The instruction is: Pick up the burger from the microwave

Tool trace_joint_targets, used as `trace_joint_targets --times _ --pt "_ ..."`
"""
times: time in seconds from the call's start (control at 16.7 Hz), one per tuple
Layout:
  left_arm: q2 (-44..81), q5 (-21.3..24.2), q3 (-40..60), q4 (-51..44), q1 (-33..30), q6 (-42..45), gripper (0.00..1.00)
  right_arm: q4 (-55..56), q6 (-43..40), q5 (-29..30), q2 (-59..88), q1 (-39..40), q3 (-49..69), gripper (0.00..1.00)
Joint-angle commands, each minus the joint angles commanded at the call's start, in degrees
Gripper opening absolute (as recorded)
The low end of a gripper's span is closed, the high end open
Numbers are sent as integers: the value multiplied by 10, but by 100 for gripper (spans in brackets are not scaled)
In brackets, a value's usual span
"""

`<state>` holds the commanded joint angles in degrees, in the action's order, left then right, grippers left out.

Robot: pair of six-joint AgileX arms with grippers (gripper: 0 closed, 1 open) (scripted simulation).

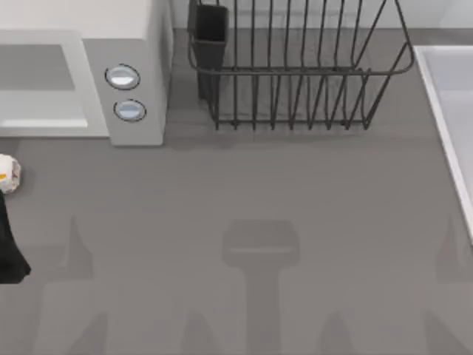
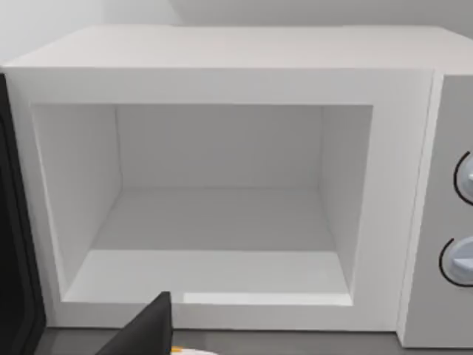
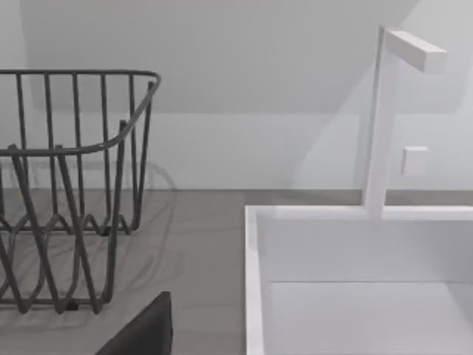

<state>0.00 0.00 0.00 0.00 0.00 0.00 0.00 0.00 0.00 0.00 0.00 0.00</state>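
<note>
Far left: large light grey-white boxy microwave [image 2: 222,81], door open, cavity bare. To its right, dark wire dish rack [image 1: 295,74]. Small roundish cream-white burger with orange streak [image 1: 7,174] outside, at left edge, near the microwave's front, at black left gripper [image 1: 9,244]; grip cannot be told; long axis unclear.
</note>
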Motion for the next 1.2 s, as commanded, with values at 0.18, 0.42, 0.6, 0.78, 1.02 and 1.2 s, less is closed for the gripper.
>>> trace_joint_targets --times 0.18,0.42,0.6,0.78,1.02,1.2 --pt "5 1 1 4 1 0 100 0 0 0 0 0 0 100" --pt "83 10 15 55 9 4 100 0 0 0 0 0 0 100" --pt "195 24 36 129 22 9 100 0 0 0 0 0 0 100" --pt "338 41 62 224 38 16 100 0 0 0 0 0 0 100" --pt "561 69 103 372 63 27 100 0 0 0 0 0 0 100" --pt "738 91 135 489 83 36 100 0 0 0 0 0 0 100"
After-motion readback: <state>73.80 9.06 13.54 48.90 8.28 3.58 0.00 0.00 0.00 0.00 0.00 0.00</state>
